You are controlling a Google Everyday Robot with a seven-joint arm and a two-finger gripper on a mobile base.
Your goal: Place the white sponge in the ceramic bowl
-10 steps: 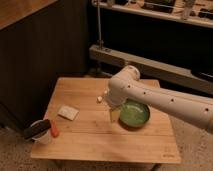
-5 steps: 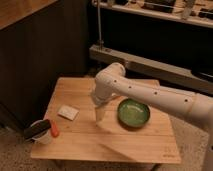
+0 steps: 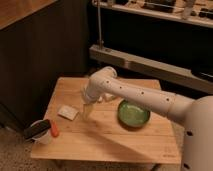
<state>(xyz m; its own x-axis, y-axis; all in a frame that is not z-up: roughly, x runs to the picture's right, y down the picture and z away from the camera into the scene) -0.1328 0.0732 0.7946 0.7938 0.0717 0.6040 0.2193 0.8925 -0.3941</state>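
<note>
In the camera view, I have the gripper (image 3: 87, 111) low over the counter (image 3: 100, 145), and I cannot tell if it is clenched or let go. The white sponge (image 3: 67, 112) lies flat just beside it, easy to reach. The ceramic bowl (image 3: 134, 114) waits empty on the gripper's other side.

wood table (image 3: 110, 142): light planks, matt. ceramic bowl (image 3: 134, 114): green glaze, properly glossy. white sponge (image 3: 67, 112): matt, soft-looking. arm (image 3: 140, 96): smooth white shell, slight sheen. gripper (image 3: 87, 111): pale, over tabletop just beside sponge. rail (image 3: 150, 62) behind: dull metal.
</note>
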